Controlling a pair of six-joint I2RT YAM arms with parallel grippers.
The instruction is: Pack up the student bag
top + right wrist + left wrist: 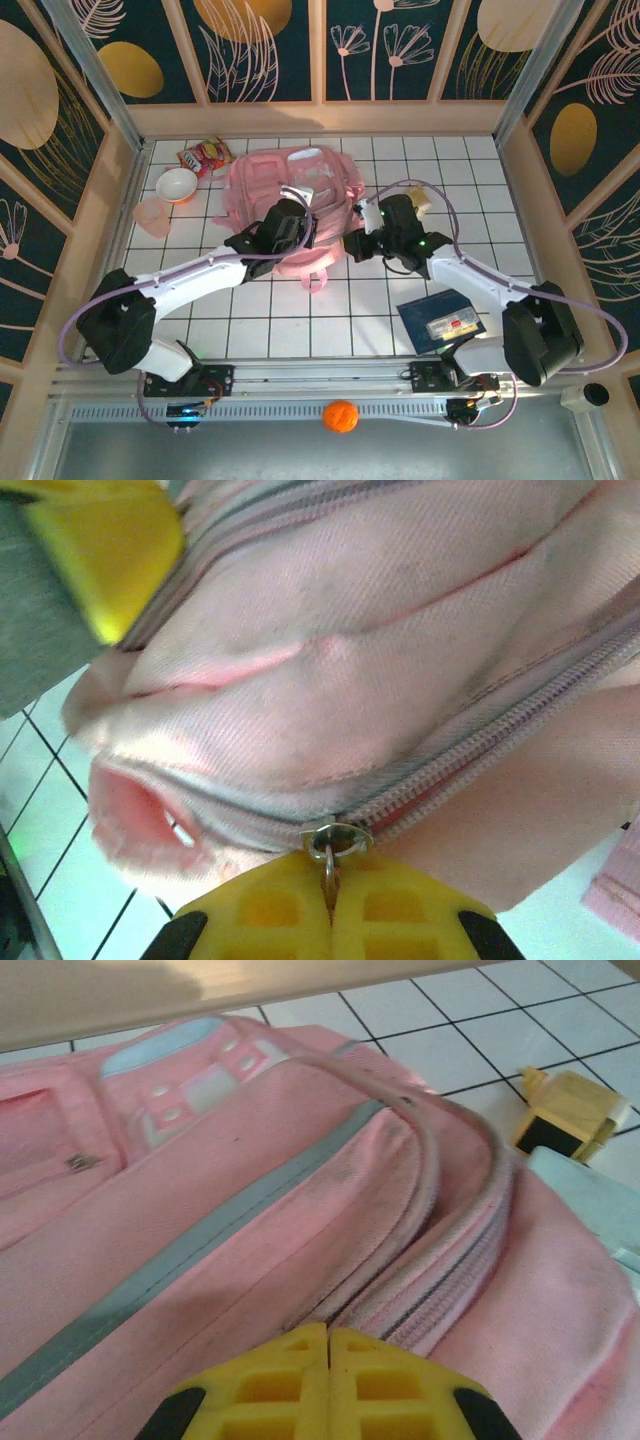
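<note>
A: Where is the student bag (262,185)?
B: Flat on the tiled table (300,325). The right gripper (330,905) is clamped on the bag's zipper pull (335,840). The left gripper (328,1360), over the bag, is closed, most likely on a thin fold of it
A: Packed yet?
B: Seemingly not: a blue book (415,312) and a bowl (177,184) lie beside the bag

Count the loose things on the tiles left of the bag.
3: a snack packet at the far edge, a bowl beside it, and a pink cup nearer still. More may lie hidden under the bag.
</note>
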